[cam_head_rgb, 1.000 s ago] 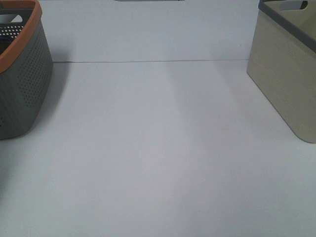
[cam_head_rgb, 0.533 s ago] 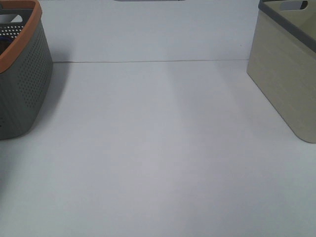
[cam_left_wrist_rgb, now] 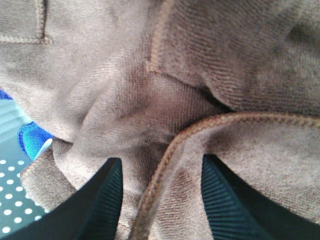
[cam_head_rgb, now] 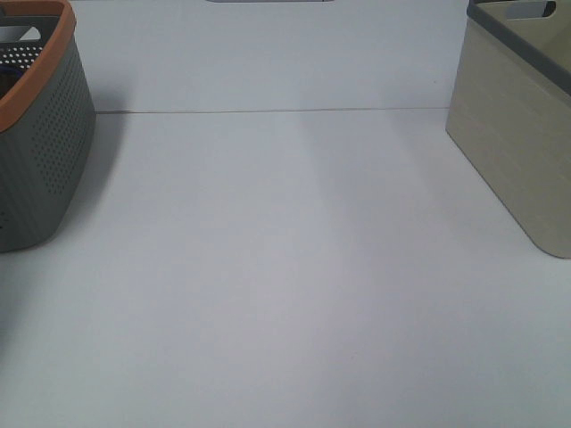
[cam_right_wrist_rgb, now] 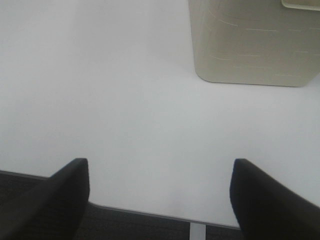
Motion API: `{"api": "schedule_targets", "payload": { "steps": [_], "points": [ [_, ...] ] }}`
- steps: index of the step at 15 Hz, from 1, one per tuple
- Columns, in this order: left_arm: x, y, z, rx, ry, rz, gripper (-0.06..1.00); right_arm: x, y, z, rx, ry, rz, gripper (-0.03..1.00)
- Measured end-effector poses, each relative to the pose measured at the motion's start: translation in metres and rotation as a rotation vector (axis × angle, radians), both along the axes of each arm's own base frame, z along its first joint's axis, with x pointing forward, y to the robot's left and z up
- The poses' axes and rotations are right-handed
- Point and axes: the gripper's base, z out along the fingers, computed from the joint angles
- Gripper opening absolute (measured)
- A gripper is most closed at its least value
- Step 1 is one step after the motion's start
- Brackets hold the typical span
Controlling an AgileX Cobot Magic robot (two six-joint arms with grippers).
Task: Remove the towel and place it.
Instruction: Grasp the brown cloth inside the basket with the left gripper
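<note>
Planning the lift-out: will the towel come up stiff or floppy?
Likely floppy: the towel creases into soft folds toward the left pincer. Its plush pile probably grips well, and it should hang and drag rather than hold shape.

A white table carries a grey perforated basket at the left and a beige basket at the right, well apart.

Bare table lies open between 2 obstacles, well apart: grey perforated basket far left, beige basket far right. The towel fills the gap between the left gripper's fingers.
</note>
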Motion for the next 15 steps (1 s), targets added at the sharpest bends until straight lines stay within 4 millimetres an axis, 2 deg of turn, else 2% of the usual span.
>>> {"api": "schedule_targets", "payload": {
  "steps": [3,4,8,12,14,15],
  "points": [
    [0.001,-0.003,0.0,-0.036,-0.008,0.012,0.48,0.0,0.0,0.0,0.0,0.0,0.0,0.68],
    [0.001,-0.003,0.0,-0.042,-0.009,0.012,0.42,0.0,0.0,0.0,0.0,0.0,0.0,0.68],
    [-0.002,-0.001,-0.001,-0.019,0.021,0.007,0.02,0.0,0.0,0.0,0.0,0.0,0.0,0.68],
    [-0.006,0.003,0.0,0.028,0.059,0.008,0.0,0.0,0.0,0.0,0.0,0.0,0.0,0.68],
    [-0.01,0.002,0.015,0.031,0.044,0.018,0.0,0.0,0.0,0.0,0.0,0.0,0.0,0.68],
    [-0.014,0.002,0.032,0.031,0.023,0.033,0.0,0.0,0.0,0.0,0.0,0.0,0.0,0.68]
  ]
}}
